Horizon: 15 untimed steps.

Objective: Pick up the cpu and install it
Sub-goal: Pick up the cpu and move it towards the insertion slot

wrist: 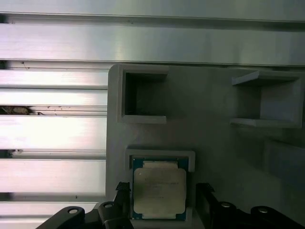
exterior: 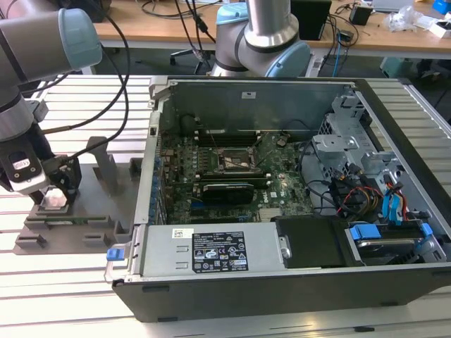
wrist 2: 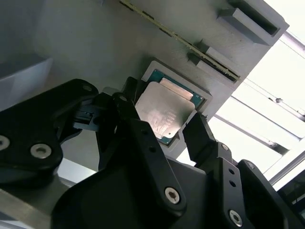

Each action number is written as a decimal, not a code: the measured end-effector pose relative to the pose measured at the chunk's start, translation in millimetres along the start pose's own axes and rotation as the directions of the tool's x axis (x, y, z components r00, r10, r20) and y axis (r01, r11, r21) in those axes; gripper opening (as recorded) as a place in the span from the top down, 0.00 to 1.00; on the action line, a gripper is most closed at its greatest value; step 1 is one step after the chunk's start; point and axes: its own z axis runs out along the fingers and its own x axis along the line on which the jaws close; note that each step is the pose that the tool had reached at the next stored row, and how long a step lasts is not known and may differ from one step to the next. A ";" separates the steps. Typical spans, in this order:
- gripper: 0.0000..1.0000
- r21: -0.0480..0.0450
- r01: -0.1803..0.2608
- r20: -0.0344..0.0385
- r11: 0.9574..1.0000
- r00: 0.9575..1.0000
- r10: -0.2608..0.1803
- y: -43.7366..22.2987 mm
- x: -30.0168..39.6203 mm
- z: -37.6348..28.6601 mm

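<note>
The cpu (wrist 2: 167, 109) (wrist: 158, 188) is a flat silver-topped chip on a green board. It lies in a shallow square recess of the grey fixture (wrist 2: 95, 43) (wrist: 214, 143). My gripper (wrist 2: 164, 117) (wrist: 163, 198) hangs just above it, open. One black finger (wrist 2: 128, 98) stands on one side of the chip and the other finger (wrist 2: 200, 133) on the opposite side, each with a small gap to the chip's edge. In the exterior view my gripper (exterior: 55, 191) is low over the fixture (exterior: 70, 220) at the exterior view's left. The motherboard's metal-framed socket (exterior: 237, 160) lies inside the open computer case.
The open computer case (exterior: 296, 282) takes up the middle and the exterior view's right, with a black card (exterior: 227, 190), cables and drive bays inside. The fixture has upright grey posts (exterior: 106, 165) and other slots. A second arm's base (exterior: 261, 42) stands behind the case.
</note>
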 end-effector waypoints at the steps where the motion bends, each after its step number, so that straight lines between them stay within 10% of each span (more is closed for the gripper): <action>1: 0.34 0.000 0.000 0.000 1.000 1.000 0.000 0.3 0.0 0.4; 15: 0.34 -0.001 -0.002 0.000 1.000 1.000 0.002 4.4 0.5 4.6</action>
